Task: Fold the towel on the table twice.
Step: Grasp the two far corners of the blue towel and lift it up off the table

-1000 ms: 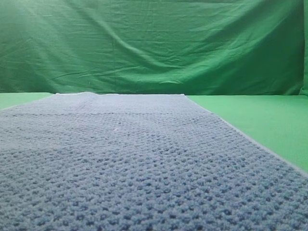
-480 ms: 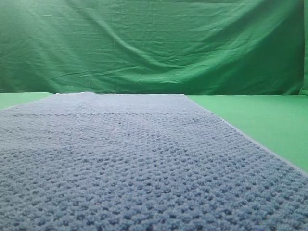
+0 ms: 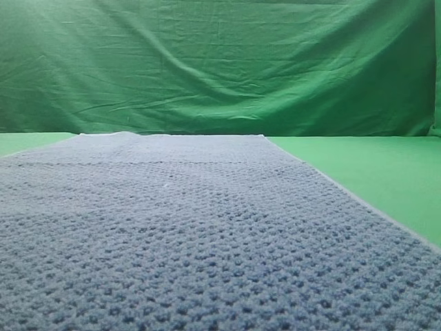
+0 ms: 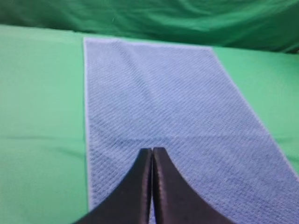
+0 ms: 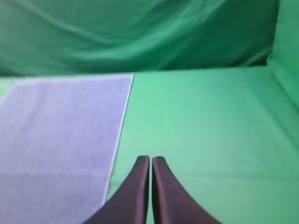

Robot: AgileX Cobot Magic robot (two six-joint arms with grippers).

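Grippers closed — left gripper [image 4: 152,151] over towel [image 4: 177,107], right gripper [image 5: 150,160] over table [image 5: 210,121].

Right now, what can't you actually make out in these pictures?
- Near end of the blue-grey waffle-weave towel: cut off by the bottom edge in every view.
- Left black gripper, shut: hides towel beneath it, left wrist view.
- Right black gripper, shut: covers smooth green table beneath, right wrist view.

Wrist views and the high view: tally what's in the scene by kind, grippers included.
Towel: 1
Table: 1
Backdrop cloth: 1
Grippers: 2, left gripper and right gripper, both shut and empty
Total: 5
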